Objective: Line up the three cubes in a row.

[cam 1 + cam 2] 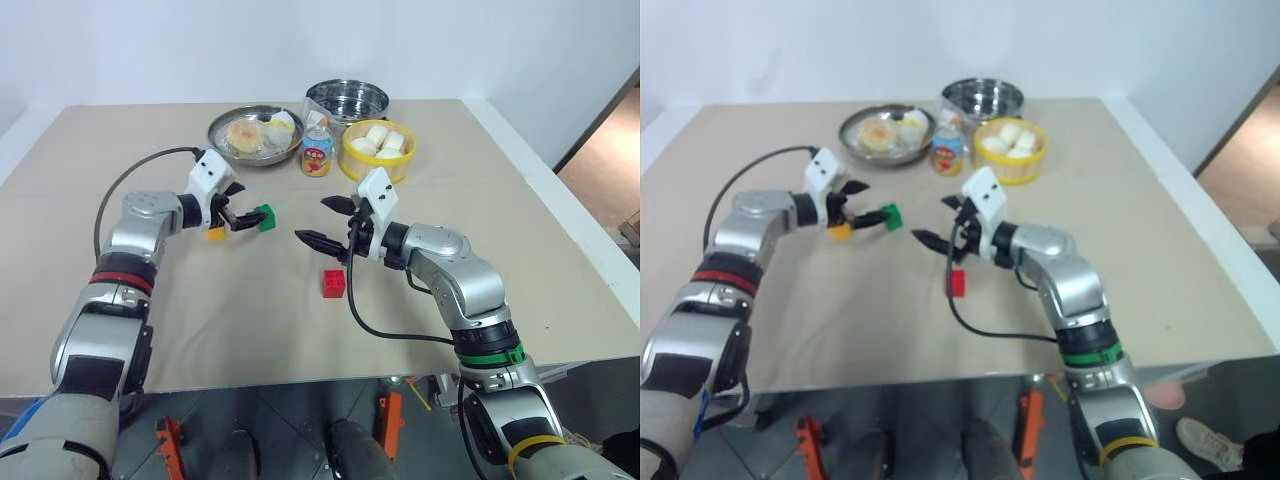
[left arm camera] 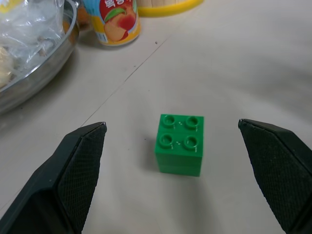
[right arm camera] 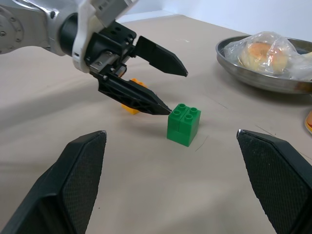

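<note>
Small yellow-orange studded plastic cube [image 3: 130, 104]: largely hidden behind left gripper [image 1: 243, 217], which gapes wide, empty, beside green studded cube [image 2: 179, 144]. Right gripper [image 1: 328, 222]: wide open, empty. Red studded cube [image 1: 333, 283]: nearer, tabletop [image 1: 500, 200] centre.

My green cube [image 1: 264, 216] sits upright on the table, studs up, four on top, left of centre. The yellow-orange cube [image 1: 216, 233] lies just left of it and slightly nearer me. The red cube [image 1: 333, 283] rests apart from both, nearer me and further right.
</note>
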